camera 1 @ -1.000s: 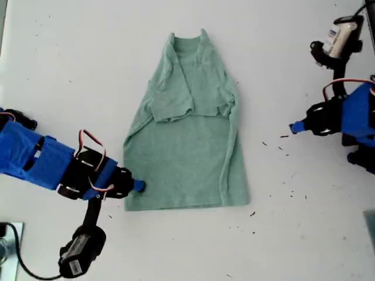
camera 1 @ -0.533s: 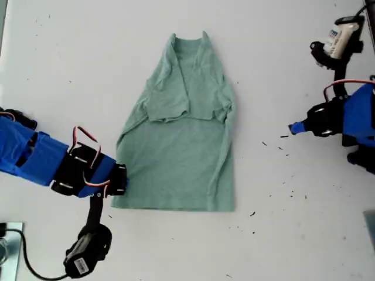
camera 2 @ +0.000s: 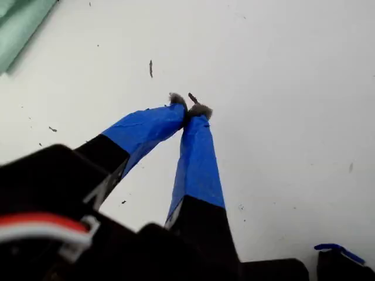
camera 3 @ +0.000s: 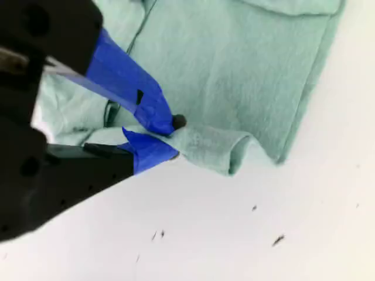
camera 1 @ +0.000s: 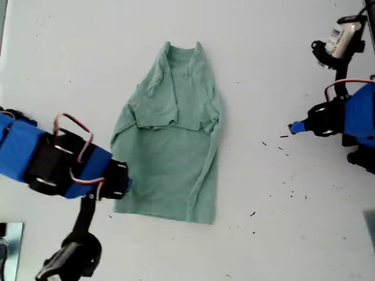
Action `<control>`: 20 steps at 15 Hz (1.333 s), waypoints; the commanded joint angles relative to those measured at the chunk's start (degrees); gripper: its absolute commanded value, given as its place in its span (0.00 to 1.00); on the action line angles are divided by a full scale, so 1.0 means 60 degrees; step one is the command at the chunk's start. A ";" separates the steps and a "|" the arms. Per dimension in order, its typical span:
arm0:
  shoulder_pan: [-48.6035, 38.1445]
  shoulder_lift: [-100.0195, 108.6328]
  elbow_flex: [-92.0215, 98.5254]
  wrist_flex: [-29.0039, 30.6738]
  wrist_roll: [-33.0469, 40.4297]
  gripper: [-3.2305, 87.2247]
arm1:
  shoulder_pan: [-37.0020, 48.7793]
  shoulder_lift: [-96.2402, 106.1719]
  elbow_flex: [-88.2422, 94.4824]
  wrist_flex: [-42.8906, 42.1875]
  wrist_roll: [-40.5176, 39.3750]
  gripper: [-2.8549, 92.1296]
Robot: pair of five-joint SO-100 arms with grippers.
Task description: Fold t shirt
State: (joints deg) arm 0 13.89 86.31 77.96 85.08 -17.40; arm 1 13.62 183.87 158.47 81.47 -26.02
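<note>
The t shirt (camera 1: 173, 132) lies mid-table (camera 1: 70, 52), sleeves folded in; my second gripper (camera 3: 170, 137) pinches its bottom hem corner at the exterior view's left, ready to lift it over, while my first gripper (camera 2: 190, 108) waits closed and empty well apart

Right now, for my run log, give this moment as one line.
task: fold t shirt | my second gripper: shut on t shirt hem corner | my first gripper: shut, empty, apart over white table
</note>
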 commanded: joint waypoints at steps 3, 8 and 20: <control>-0.0659 -0.4087 -0.5171 -0.1465 0.2681 0.03 | -0.0146 0.0088 -0.0059 0.0044 0.0161 0.05; -0.1392 -0.6724 -0.5039 -0.2212 0.4189 0.36 | -0.0249 0.0337 0.0059 0.0029 0.0381 0.05; -0.0337 1.4941 1.5967 -0.5742 -0.0864 0.03 | -0.0117 0.0190 0.0103 -0.0044 0.0337 0.05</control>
State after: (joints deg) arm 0 11.25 159.08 156.36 53.17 -19.25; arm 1 12.48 185.27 159.35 81.47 -24.17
